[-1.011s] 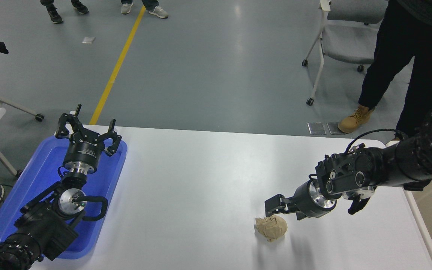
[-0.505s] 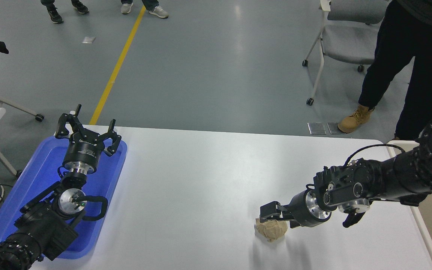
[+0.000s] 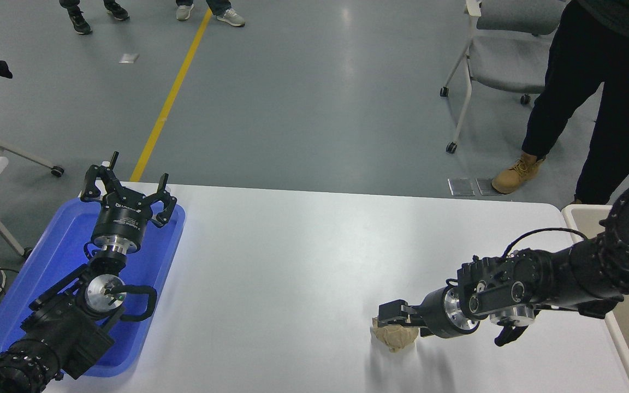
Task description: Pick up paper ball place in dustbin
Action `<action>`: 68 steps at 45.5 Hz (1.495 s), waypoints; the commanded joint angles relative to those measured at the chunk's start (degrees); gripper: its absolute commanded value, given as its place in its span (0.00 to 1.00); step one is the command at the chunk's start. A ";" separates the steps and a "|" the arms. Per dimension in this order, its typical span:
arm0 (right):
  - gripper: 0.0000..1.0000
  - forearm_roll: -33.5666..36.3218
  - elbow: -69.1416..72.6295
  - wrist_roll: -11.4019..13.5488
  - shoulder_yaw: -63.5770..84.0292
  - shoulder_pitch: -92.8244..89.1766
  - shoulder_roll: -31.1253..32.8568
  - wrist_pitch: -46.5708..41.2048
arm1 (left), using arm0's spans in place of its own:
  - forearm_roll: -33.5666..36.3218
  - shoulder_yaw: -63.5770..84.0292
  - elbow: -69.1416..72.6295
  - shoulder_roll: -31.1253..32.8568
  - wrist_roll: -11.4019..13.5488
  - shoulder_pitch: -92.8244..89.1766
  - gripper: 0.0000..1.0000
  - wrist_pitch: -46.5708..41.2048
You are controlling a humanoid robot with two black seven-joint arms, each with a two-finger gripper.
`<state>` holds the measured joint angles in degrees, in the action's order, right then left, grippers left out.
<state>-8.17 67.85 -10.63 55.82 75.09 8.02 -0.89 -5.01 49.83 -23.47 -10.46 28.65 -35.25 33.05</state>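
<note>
Fingers (image 3: 396, 312) of the right black gripper (image 3: 395, 321) lie low over the top of the crumpled tan-brown paper ball (image 3: 395, 335), one dark finger resting against its upper edge; we cannot tell how wide they stand, nor whether they have any hold on the wad, since the near finger hides the gap. The paper ball sits on the white counter (image 3: 303, 256), toward its near right part, with its lower half plain to see and its top covered by the finger. We judge the step in hand to be the grasp: the wad is not yet lifted. The next move, in our judgement, calls for a firm closing on this soft, lumpy wad, a lift clear of the counter, then a carry to the right.

The large rectangular dustbin with beige inner walls and an off-white rim (image 3: 576, 214) stands just beside the counter's right edge; we see only one rounded corner and a strip of rim, the rest being cut off by the frame or hidden behind the right arm. Its depth and contents cannot be made out.

The left black gripper (image 3: 128, 188) is parked at the lower left over the shallow blue plastic tray (image 3: 52, 256), its fingers spread apart and holding nothing.
</note>
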 commanded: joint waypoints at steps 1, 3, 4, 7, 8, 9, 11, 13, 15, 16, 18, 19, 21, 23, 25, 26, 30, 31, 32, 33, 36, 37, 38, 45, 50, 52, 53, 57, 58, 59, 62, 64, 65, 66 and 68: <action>0.92 -0.09 0.18 0.00 -0.01 -1.70 -0.11 4.41 | 0.00 0.00 0.00 0.00 0.00 0.00 1.00 0.00; 0.88 -0.26 0.35 0.00 0.16 -1.70 -0.02 4.59 | 0.00 0.00 0.00 0.00 0.00 0.00 1.00 0.00; 0.86 -0.35 0.44 0.00 0.25 -1.70 -0.02 4.67 | 0.00 0.00 0.00 0.00 0.00 0.00 1.00 0.00; 0.80 -0.44 0.44 0.00 0.25 -1.79 -0.11 5.29 | 0.00 0.00 0.00 0.00 0.00 0.00 1.00 0.00; 0.76 -0.61 0.44 0.00 0.25 -1.79 -0.11 5.46 | 0.00 0.00 0.00 0.00 0.00 0.00 1.00 0.00; 0.73 -0.79 0.44 0.00 0.25 -1.79 -0.11 5.90 | 0.00 0.00 0.00 0.00 0.00 0.00 1.00 0.08; 0.67 -1.05 0.44 0.00 0.51 -1.88 -0.11 6.52 | 0.00 0.00 0.00 0.00 0.00 0.00 1.00 0.00; 0.64 -1.32 0.36 0.00 0.78 -1.88 -0.11 7.13 | 0.00 0.00 0.00 0.00 0.00 0.00 1.00 0.00; 0.59 -1.41 0.44 0.00 0.95 -1.79 -0.11 7.31 | 0.00 0.00 0.00 0.00 0.00 -0.08 1.00 0.00; 0.54 -1.41 0.44 -0.09 1.13 -1.79 -0.11 7.31 | 0.00 0.00 0.00 0.00 0.00 0.00 1.00 0.00; 0.47 -1.49 0.44 -0.09 1.30 -1.70 -0.11 7.31 | 0.00 0.00 0.00 0.00 0.00 0.00 1.00 0.00; 0.44 -1.67 0.44 -0.09 1.39 -1.70 -0.11 7.31 | 0.00 0.00 0.00 0.00 0.00 0.00 1.00 0.00; 0.33 -2.28 0.44 -0.09 1.74 -1.70 -0.11 7.40 | 0.00 0.00 0.00 0.00 0.00 0.00 1.00 0.00; 0.19 -2.72 0.44 -0.09 1.92 -1.61 -0.11 7.31 | 0.00 0.00 0.00 0.00 0.00 0.00 1.00 0.00; 0.08 -2.99 0.44 -0.09 1.92 -1.53 -0.02 7.40 | 0.00 0.00 0.00 0.00 0.00 0.00 1.00 0.00; 0.03 -3.07 0.53 -0.17 1.92 -1.44 -0.02 7.40 | 0.00 0.00 0.00 0.00 0.00 0.00 1.00 0.00; 0.00 -3.08 0.97 -0.26 2.01 -0.91 0.07 7.31 | 0.00 0.00 0.00 0.00 0.00 0.00 1.00 0.00; 0.00 -3.16 1.06 -0.26 2.01 -0.65 0.15 7.31 | 0.00 0.00 0.00 0.00 0.00 0.00 1.00 0.00; 0.00 -3.34 1.06 -0.26 2.01 -0.47 0.15 7.31 | 0.00 0.00 0.00 0.00 0.00 -0.08 1.00 0.00; 0.00 -3.60 1.06 -0.26 2.01 -0.30 0.24 7.31 | 0.00 0.00 0.00 0.00 0.00 -0.08 1.00 0.08; 0.00 -4.22 1.06 -0.35 2.09 0.49 0.42 7.22 | 0.00 0.00 0.00 0.00 0.00 0.00 1.00 0.00; 0.00 -4.22 1.15 -0.35 2.09 0.85 0.50 7.22 | 0.00 0.00 0.00 0.00 0.00 0.00 1.00 0.00; 0.00 -4.22 1.41 -0.26 2.09 1.20 0.68 7.22 | 0.00 0.00 0.00 0.00 0.00 0.00 1.00 0.00; 0.00 -4.31 3.78 -0.26 2.18 5.06 3.93 6.43 | 0.00 0.00 0.00 0.00 0.00 0.00 1.00 0.00; 0.00 -4.31 6.15 -0.26 4.02 9.63 6.39 4.77 | 0.00 0.00 0.00 0.00 0.00 0.00 1.00 0.08; 0.00 -4.31 7.03 -0.26 4.99 11.74 6.83 3.71 | 0.00 0.00 0.00 0.00 0.00 0.00 1.00 0.00; 0.00 -4.31 7.47 -0.26 5.34 12.79 7.18 3.27 | 0.00 0.00 0.00 0.00 0.00 -0.08 1.00 0.00; 0.00 -4.31 9.67 -0.26 6.40 17.01 9.20 1.51 | 0.00 0.00 0.00 0.00 0.00 0.00 1.00 0.00; 0.00 -4.31 10.19 -0.26 6.66 18.24 9.81 0.99 | 0.00 0.00 0.00 0.00 0.00 0.00 1.00 0.00; 0.00 -4.31 10.63 -0.26 6.93 19.30 10.26 0.63 | 0.00 0.00 0.00 0.00 0.00 0.00 1.00 0.00; 0.00 -4.31 11.78 -0.26 7.63 22.98 11.05 -1.30 | 0.00 0.00 0.00 0.00 0.00 0.00 1.00 0.00; 0.00 -4.31 12.39 -0.18 8.16 25.27 11.66 -2.88 | 0.00 0.00 0.00 0.00 0.00 0.00 1.00 0.00; 0.00 -4.31 12.74 -0.18 8.42 26.50 12.01 -3.58 | 0.00 0.00 0.00 0.00 0.00 0.00 1.00 0.00; 0.00 -4.31 13.01 -0.18 8.68 27.82 12.45 -4.37 | 0.00 0.00 0.00 0.00 0.00 0.00 1.00 0.00; 0.00 -4.31 13.27 -0.18 9.30 30.10 13.07 -5.78 | 0.00 0.00 0.00 0.00 0.00 0.00 1.00 0.00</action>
<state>-12.43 77.41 -10.88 62.27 93.31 17.22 -0.36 -5.02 49.83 -23.47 -10.47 28.65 -35.26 33.05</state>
